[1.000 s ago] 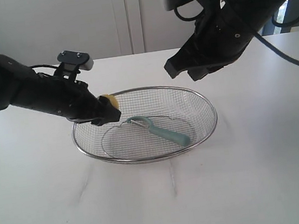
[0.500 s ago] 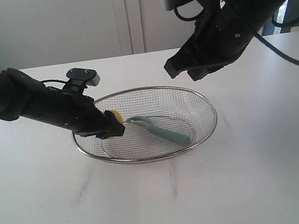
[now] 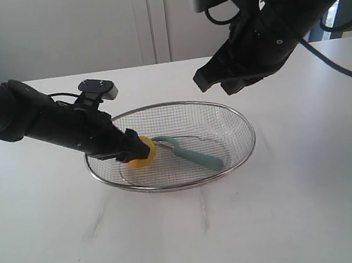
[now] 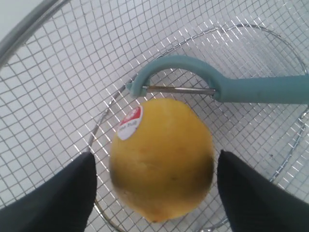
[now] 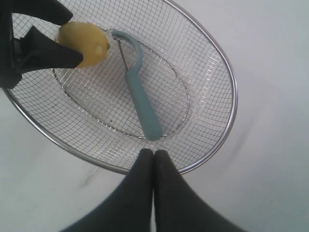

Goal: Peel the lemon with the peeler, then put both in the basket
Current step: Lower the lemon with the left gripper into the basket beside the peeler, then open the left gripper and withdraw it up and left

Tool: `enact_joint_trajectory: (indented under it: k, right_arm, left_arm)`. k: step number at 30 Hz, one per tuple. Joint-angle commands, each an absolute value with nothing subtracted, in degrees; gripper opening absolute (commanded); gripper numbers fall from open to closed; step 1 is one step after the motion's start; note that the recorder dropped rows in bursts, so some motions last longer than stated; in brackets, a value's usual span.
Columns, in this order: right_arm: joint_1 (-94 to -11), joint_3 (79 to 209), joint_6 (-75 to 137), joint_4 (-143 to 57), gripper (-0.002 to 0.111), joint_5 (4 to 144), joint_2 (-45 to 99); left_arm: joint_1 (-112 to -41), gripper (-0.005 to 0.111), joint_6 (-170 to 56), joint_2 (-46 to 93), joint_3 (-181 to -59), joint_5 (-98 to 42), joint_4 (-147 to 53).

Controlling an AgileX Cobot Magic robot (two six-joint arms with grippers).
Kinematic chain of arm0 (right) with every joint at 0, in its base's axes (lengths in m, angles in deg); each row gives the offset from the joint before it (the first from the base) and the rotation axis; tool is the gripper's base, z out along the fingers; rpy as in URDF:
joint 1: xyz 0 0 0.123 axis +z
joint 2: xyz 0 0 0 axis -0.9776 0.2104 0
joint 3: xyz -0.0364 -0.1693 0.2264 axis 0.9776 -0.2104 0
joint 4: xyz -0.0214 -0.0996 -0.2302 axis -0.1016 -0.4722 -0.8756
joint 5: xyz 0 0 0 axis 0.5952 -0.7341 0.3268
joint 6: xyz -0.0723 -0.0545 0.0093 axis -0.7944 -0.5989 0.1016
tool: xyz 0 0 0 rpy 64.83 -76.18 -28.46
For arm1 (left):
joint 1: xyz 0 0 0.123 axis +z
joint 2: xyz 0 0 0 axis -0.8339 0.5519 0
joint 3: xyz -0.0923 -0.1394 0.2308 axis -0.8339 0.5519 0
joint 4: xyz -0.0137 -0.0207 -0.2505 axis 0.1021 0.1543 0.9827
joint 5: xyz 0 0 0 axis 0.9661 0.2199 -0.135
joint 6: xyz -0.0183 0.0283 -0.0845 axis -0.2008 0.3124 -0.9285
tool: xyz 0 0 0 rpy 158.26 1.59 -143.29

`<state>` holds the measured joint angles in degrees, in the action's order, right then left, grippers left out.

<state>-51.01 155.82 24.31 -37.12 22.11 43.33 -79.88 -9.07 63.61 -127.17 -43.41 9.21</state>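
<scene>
The left gripper (image 4: 154, 193) is down inside the basket (image 3: 242, 120) with its fingers spread wide — the lemon (image 4: 161, 157) sits between them on the mesh, and there is a gap on each side. The peeler (image 3: 191, 152) lies in the basket too, its looped head just beside the lemon. The right gripper (image 5: 154, 162) hangs above the basket's rim, fingers pressed together — it holds nothing.
</scene>
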Motion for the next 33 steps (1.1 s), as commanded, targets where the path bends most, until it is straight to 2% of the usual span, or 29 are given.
enact_joint_trajectory:
  k: [1,7,9,12,15,16,21,33]
  right_arm:
    - [-51.01,155.54,24.64,-37.48,0.000,22.40,42.76]
    - [-51.01,155.54,24.64,-37.48,0.000,22.40,42.76]
    - [-51.01,155.54,24.64,-37.48,0.000,22.40,42.76]
    - [-51.01,155.54,24.64,-37.48,0.000,22.40,42.76]
    - [-51.01,155.54,24.64,-37.48,0.000,22.40,42.76]
    - [-51.01,155.54,24.64,-37.48,0.000,22.40,42.76]
    - [-51.01,155.54,24.64,-37.48,0.000,22.40,42.76]
    - [-51.01,155.54,24.64,-37.48,0.000,22.40,42.76]
  left_arm:
    - [-80.05,0.073,-9.11,63.01,-127.47,-43.82,10.10]
    - [-80.05,0.066,-12.11,57.55,-127.47,-44.28,10.10]
    - [-80.05,0.058,-13.06,55.79,-127.47,-44.50,9.77]
    - [-79.93,0.041,-17.34,53.17,-127.47,-45.08,8.08]
    - [-79.93,0.007,-28.66,48.83,-127.47,-47.81,-3.94]
    - [-79.93,0.000,-32.92,47.42,-127.47,-49.00,-8.97]
    - [-79.93,0.000,-40.47,42.77,-127.47,-52.66,-17.35]
    - [-79.93,0.000,-40.47,40.38,-127.47,-52.49,-17.10]
